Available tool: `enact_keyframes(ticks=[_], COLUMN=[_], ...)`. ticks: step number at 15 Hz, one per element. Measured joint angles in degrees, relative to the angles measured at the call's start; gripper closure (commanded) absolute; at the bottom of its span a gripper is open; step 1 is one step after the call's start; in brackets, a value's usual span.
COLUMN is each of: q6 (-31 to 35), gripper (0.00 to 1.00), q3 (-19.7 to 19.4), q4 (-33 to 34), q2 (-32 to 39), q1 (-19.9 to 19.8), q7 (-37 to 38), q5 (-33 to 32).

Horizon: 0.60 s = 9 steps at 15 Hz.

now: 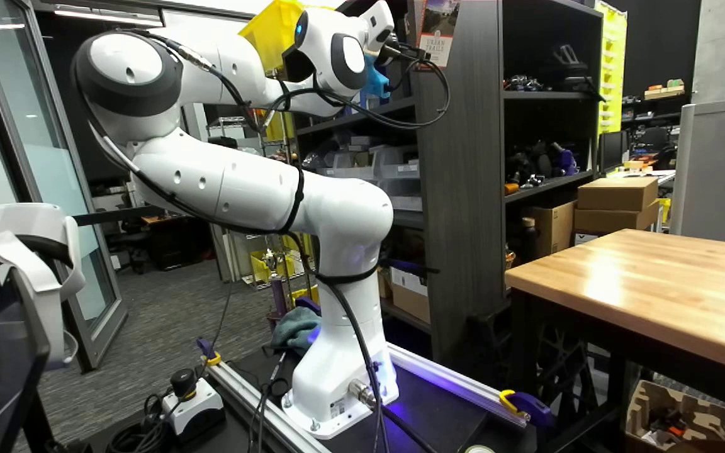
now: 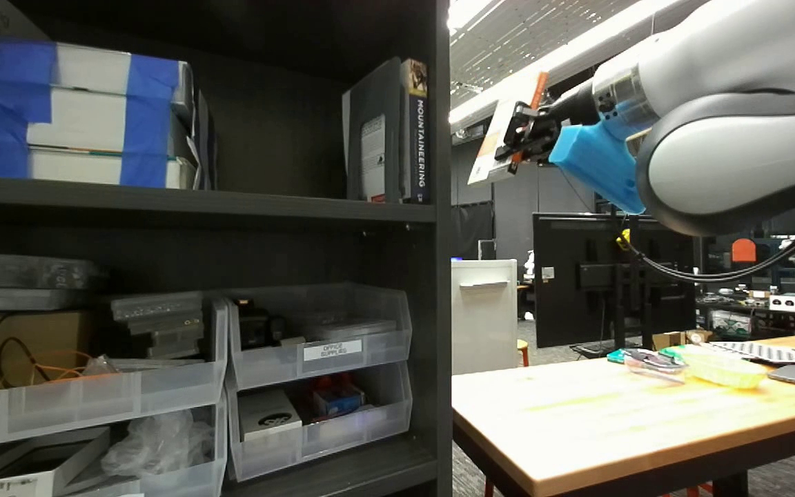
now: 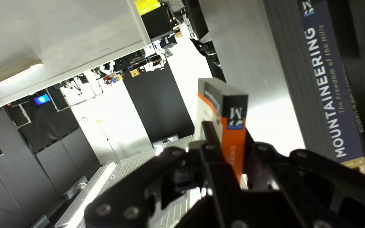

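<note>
Dark wood-grained shelving stands near the black end effector, which pinches a rectangular, orange-spined book.

My jaws, low in the frame, grip an orange-spined book just right of centre; a blue-spined Mountaineering book shows at right, and a pale grey panel at upper left.
</note>
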Motion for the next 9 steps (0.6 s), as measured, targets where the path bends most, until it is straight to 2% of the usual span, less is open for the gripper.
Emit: enact_keyframes(ticks=[9], q6=[0.0], gripper=[0.96], q3=[0.8], q4=[0.0], q2=[0.7], q1=[-5.3], q7=[0.0], q5=[0.0])
